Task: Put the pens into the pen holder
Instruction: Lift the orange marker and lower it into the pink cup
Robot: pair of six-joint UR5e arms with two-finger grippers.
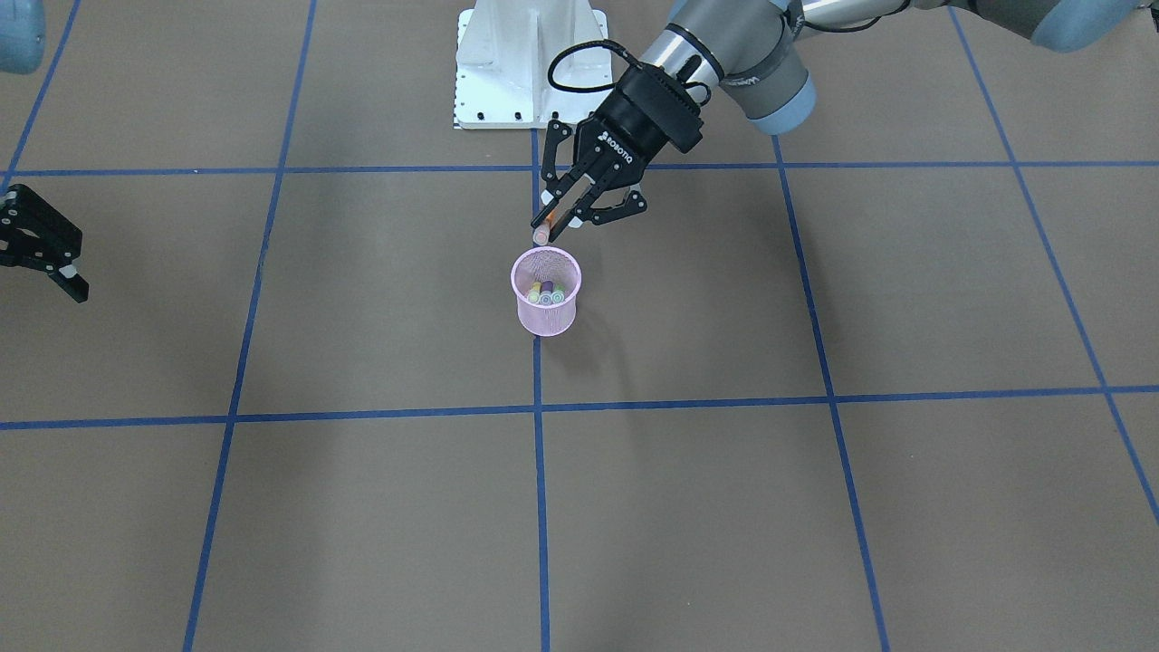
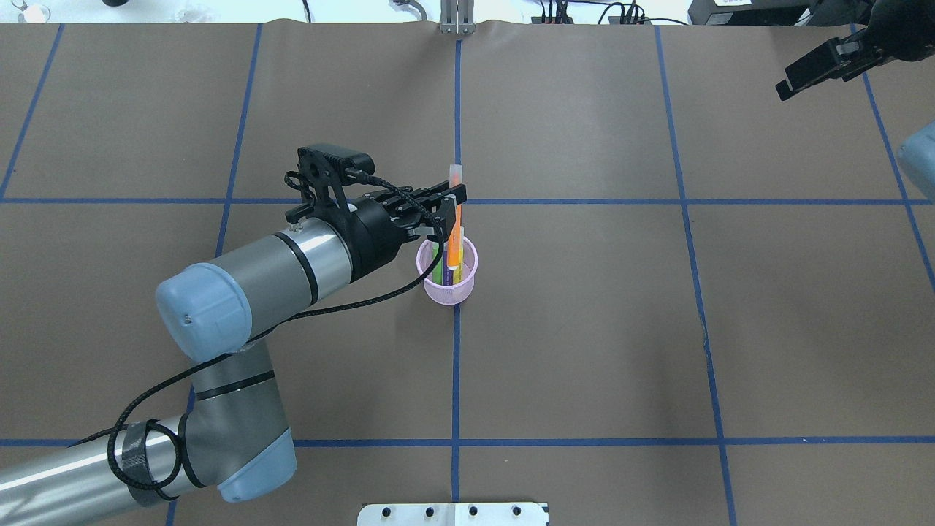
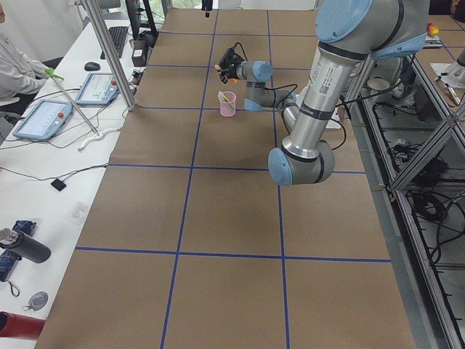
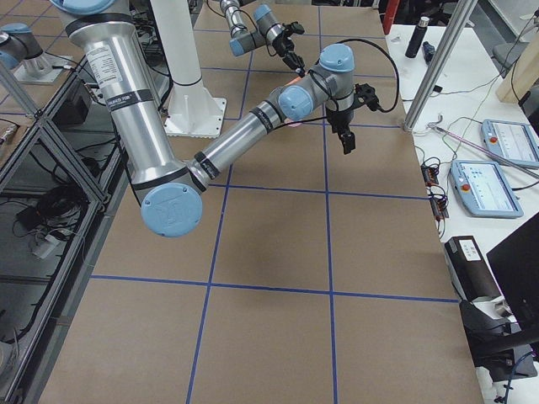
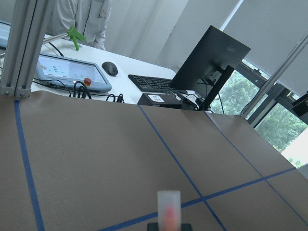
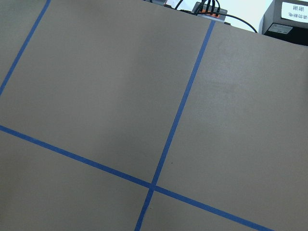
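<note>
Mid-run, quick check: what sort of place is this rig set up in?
Most likely a robotics lab workcell. The table is papered brown with a blue tape grid, teach pendants and a monitor sit on the side bench, and the left gripper holds an orange pen over the pen holder.

Robotics lab, as shown by blue-taped grid table (image 2: pixel 584 329), alu. frame posts (image 5: pixel 26 43), teach pendants (image 4: pixel 484 187), monitor (image 5: pixel 211 57) w/ keyboard (image 5: pixel 154 83).
</note>
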